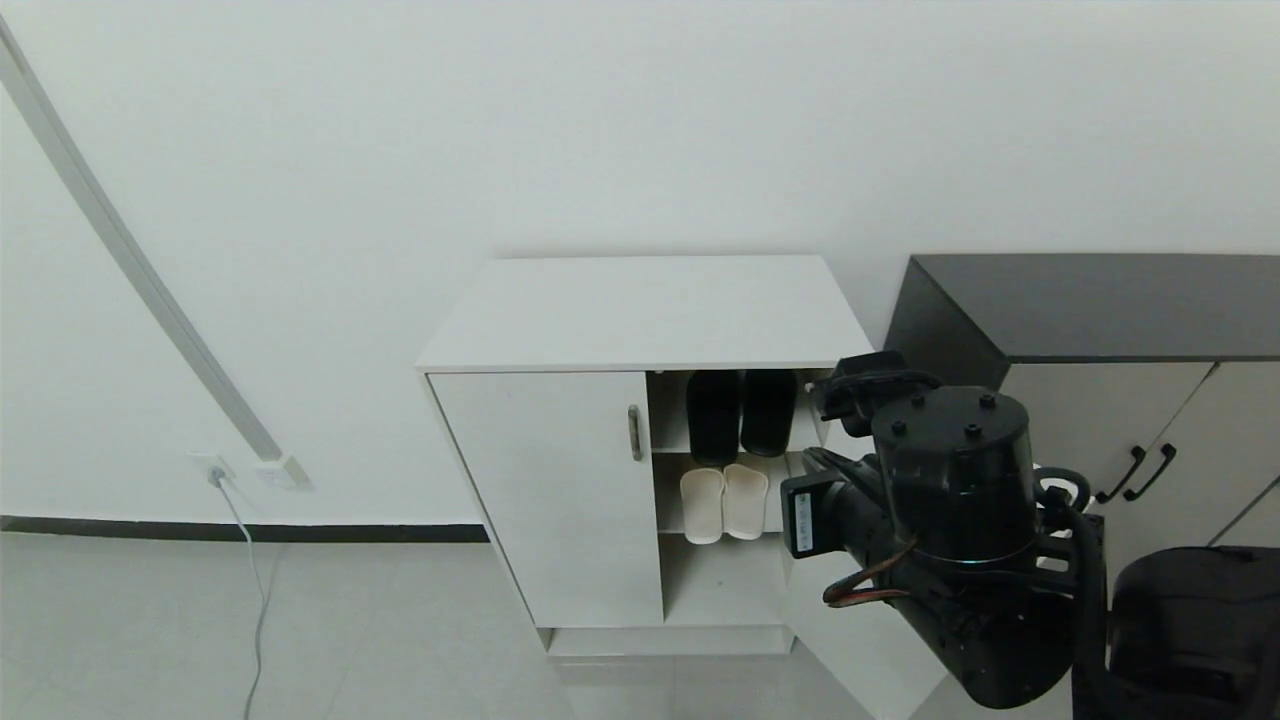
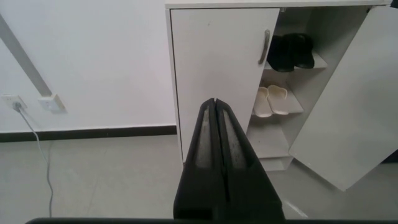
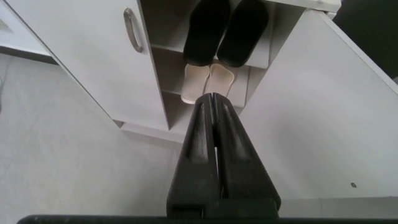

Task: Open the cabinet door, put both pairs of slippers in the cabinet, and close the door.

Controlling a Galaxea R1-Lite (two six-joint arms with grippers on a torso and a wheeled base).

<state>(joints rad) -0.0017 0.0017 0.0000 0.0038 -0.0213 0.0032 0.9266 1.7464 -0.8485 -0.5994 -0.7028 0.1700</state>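
Right wrist view: slippers (image 3: 208,79) apparently beyond claw (image 3: 213,98)

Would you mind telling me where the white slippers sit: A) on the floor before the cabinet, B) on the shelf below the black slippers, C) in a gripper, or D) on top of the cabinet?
B: the white slippers lie on the middle shelf of the cabinet, directly under the black slippers on the shelf above.
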